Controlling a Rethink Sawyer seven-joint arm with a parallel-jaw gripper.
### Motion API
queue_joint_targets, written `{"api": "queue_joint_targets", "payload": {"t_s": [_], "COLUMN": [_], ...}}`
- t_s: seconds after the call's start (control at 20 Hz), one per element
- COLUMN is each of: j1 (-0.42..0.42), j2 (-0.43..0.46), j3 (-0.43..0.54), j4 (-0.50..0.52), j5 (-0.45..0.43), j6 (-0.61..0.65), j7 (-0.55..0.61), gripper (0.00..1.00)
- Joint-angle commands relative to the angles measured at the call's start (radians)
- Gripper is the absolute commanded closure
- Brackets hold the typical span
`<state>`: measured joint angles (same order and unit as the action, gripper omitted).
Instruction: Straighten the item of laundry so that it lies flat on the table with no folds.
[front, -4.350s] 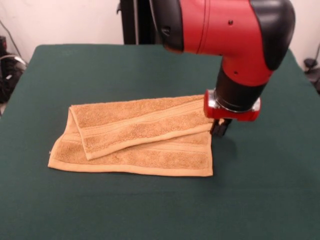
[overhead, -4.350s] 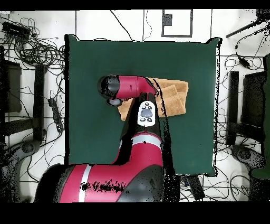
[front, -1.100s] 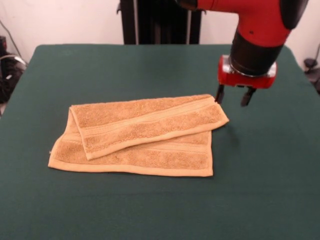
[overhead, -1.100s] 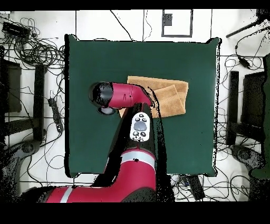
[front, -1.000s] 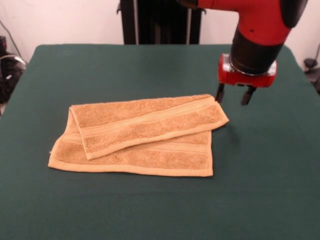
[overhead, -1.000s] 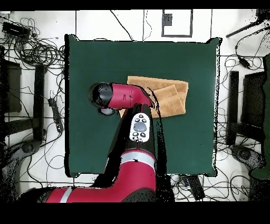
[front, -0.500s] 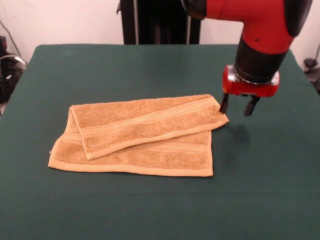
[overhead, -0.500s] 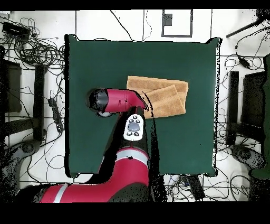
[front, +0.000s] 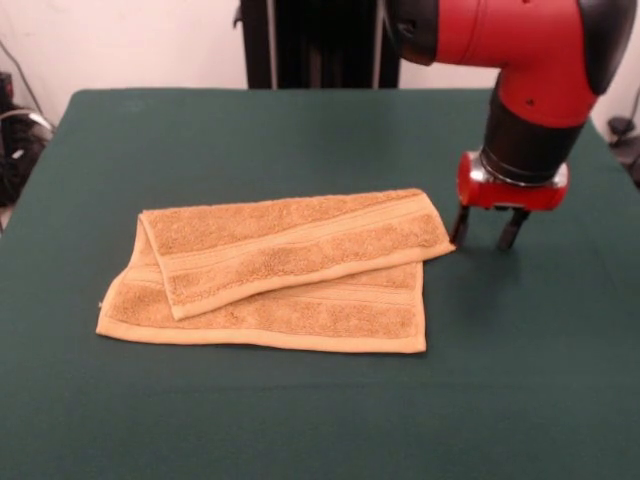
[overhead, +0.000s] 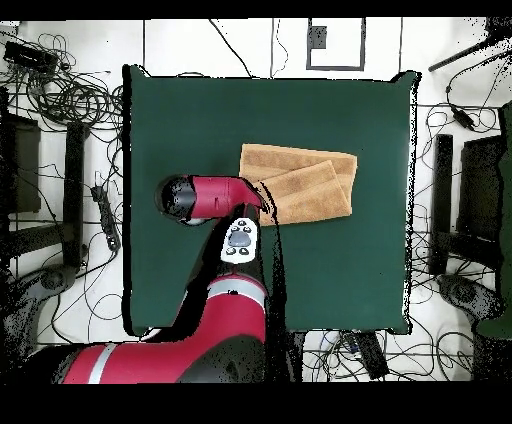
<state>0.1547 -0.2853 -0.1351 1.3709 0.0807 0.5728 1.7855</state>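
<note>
The towel (front: 275, 272) is not yet flat. It lies a little left of the middle of the table (front: 300, 420), doubled over itself: an upper layer runs slantwise from the far left corner to the right, and covers most of a lower layer whose near edge and near right corner show beneath it. The fold seems to run along the far edge, where the two layers meet. So, as I judge it, the whole unfolding is left to do; nothing of the task reads as finished.

The pincer (front: 486, 229) stands low, just beside the right corner of the upper layer, with its prongs spread wide and nothing between them. One prong looks close to touching the towel's corner, the other is over bare cloth to the right. Whether the tips rest on the table I cannot tell.

There is plenty of room. In the overhead view the towel (overhead: 300, 183) has wide green table on every side, most of it toward the robot's base. The upper layer could likely be drawn out to the far side in the front view without nearing an edge. Nothing else lies on the table to snag.
</note>
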Motion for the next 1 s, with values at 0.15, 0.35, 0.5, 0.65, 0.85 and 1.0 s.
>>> {"api": "queue_joint_targets", "payload": {"t_s": [0.15, 0.35, 0.5, 0.65, 0.85, 1.0], "j1": [0.047, 0.028, 0.023, 0.01, -0.001, -0.009], "j2": [0.087, 0.058, 0.047, 0.038, 0.042, 0.042], "j3": [0.022, 0.008, 0.003, 0.009, 0.013, 0.019], "j4": [0.047, 0.06, 0.056, 0.064, 0.061, 0.061], "j5": [-0.097, -0.145, -0.171, -0.192, -0.225, -0.239], "j6": [0.055, 0.099, 0.118, 0.12, 0.111, 0.111], "j7": [0.063, 0.017, 0.002, -0.003, -0.002, 0.005], "gripper": [0.0, 0.0, 0.0, 0.0, 0.0, 0.0]}}
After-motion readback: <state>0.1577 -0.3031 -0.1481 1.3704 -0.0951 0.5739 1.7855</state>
